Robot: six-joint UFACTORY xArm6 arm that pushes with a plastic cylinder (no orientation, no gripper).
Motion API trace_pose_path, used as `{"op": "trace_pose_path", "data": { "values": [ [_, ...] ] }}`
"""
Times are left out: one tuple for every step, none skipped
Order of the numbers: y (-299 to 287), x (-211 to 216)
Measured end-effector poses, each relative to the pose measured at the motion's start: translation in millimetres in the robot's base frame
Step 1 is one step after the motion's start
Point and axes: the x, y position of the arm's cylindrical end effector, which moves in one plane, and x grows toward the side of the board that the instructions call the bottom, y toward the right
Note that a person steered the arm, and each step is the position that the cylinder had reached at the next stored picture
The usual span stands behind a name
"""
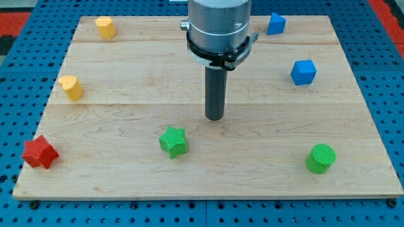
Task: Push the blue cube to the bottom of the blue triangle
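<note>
The blue cube (303, 72) sits on the wooden board at the view's right, upper half. The blue triangle (275, 24) lies near the view's top edge, a little left of and above the cube. My tip (214, 118) is near the board's middle, well to the left of and below the blue cube, touching no block. The green star (173, 141) is the nearest block, down and to the left of the tip.
A yellow block (105, 27) lies at the top left and a yellow heart-like block (71, 87) at the left. A red star (40, 152) sits at the bottom left corner. A green cylinder (320, 158) stands at the bottom right. The board (252, 183) ends at a blue pegboard.
</note>
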Motion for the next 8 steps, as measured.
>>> {"op": "trace_pose_path", "data": {
  "values": [
    [0,0],
    [0,-1],
    [1,-3],
    [1,-7],
    [17,1],
    [48,46],
    [88,46],
    [126,40]
  ]
}}
